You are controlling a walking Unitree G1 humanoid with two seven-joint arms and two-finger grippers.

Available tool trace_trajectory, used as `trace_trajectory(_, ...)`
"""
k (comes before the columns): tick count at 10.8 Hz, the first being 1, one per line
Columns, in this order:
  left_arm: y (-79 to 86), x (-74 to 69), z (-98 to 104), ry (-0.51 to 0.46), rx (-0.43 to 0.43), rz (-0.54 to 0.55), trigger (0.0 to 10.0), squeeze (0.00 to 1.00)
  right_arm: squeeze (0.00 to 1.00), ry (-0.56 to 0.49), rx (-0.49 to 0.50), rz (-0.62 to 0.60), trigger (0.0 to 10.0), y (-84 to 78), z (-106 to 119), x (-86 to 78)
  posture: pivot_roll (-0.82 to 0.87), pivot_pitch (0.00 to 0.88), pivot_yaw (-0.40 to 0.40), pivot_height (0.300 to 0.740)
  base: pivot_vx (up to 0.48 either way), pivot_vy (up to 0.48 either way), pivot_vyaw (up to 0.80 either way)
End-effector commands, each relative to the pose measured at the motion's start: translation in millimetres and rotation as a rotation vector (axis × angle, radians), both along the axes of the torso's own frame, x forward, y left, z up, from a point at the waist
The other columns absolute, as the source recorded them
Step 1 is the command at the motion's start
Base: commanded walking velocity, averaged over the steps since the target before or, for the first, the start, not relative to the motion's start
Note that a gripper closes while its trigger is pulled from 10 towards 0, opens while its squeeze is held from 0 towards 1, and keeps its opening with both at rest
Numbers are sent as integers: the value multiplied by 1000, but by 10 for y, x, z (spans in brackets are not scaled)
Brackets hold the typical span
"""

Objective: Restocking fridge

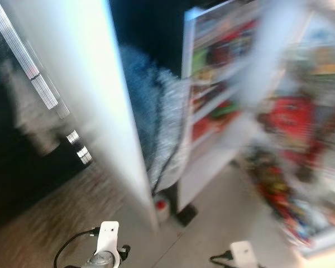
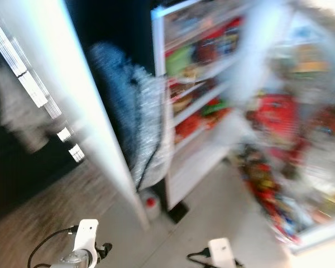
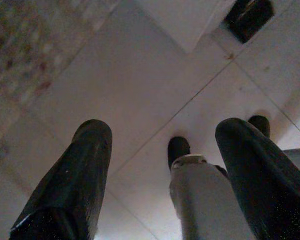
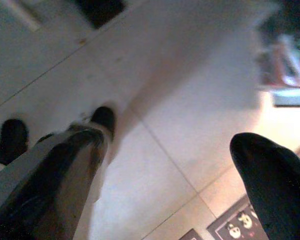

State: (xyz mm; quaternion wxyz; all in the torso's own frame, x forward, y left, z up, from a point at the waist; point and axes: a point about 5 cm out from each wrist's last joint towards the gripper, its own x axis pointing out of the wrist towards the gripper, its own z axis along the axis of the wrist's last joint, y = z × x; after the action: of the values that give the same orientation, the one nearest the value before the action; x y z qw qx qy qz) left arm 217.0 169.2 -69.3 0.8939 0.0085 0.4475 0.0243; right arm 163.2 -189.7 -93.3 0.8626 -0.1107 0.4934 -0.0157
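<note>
An open fridge stands ahead, heavily blurred. Its shelves [image 1: 220, 84] hold red, green and other coloured packages. The main compartment on the right is packed with several colourful items. Both arms hang low, with the left wrist [image 1: 107, 243] and right wrist [image 1: 243, 254] at the bottom edge of the eye views. In the left wrist view my left gripper [image 3: 165, 132] is open over pale floor tiles with nothing between its fingers [image 3: 90, 150]. My right gripper [image 4: 170, 142] is also open and holds nothing above the floor.
A tall white panel [image 1: 89, 84] with a silver handle [image 1: 33, 72] leans across the left. A blue and silver bundle [image 1: 156, 111] stands between it and the fridge, with a small red-capped bottle [image 1: 163, 207] on the floor below. A person's legs [image 3: 200, 195] show under the grippers.
</note>
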Motion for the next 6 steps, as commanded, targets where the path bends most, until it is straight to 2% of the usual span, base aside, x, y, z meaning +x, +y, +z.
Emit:
trace_trajectory(1, 33, -81, -46, 33, 14, 1, 10000, 0, 0, 21, 18, 1, 10000, 67, -35, -66, 92, 72, 55, 740, 0, 0, -788)
trace_trajectory(4, 40, -86, -48, 39, 28, -6, 10000, 0, 0, 20, 18, 2, 10000, 69, -36, -69, 85, 62, 59, 740, 0, 0, -788)
trace_trajectory(6, 45, -78, -44, 39, 37, -14, 10000, 0, 0, 8, 15, -2, 10000, 70, -30, -56, 87, 68, 60, 740, 0, 0, 0)
